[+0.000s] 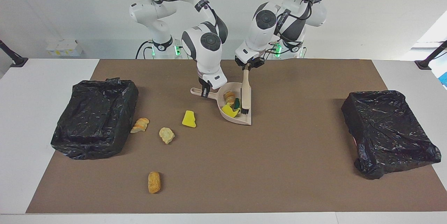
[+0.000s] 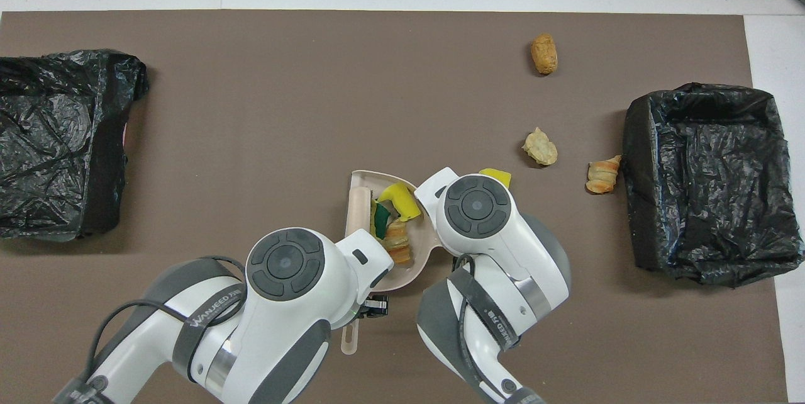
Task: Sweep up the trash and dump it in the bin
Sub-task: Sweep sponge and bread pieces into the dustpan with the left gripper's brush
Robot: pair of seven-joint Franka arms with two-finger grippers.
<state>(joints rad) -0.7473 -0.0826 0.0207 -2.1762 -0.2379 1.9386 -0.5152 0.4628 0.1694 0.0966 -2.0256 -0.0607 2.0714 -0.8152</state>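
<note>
Going across the facing view from the right arm's end, a crinkly black bag-lined bin point(image 1: 94, 117) is sitting on the brown mat point(image 1: 223, 168), with a ridged pastry piece point(image 1: 140, 125), a lumpy tan piece point(image 1: 166, 135), a crusty roll point(image 1: 154, 181) and a yellow sponge wedge point(image 1: 189, 119) lying loose near it. The right claw point(image 1: 205, 92) is clamping shut on the beige plastic dustpan's point(image 1: 241, 118) handle. Swept trash point(image 1: 232, 104) is lying inside the pan. The left claw point(image 1: 248, 65) is gripping the beige brush point(image 1: 246, 91) tight, bristles in the pan. The overhead view is hiding the right claw under its wrist.
</note>
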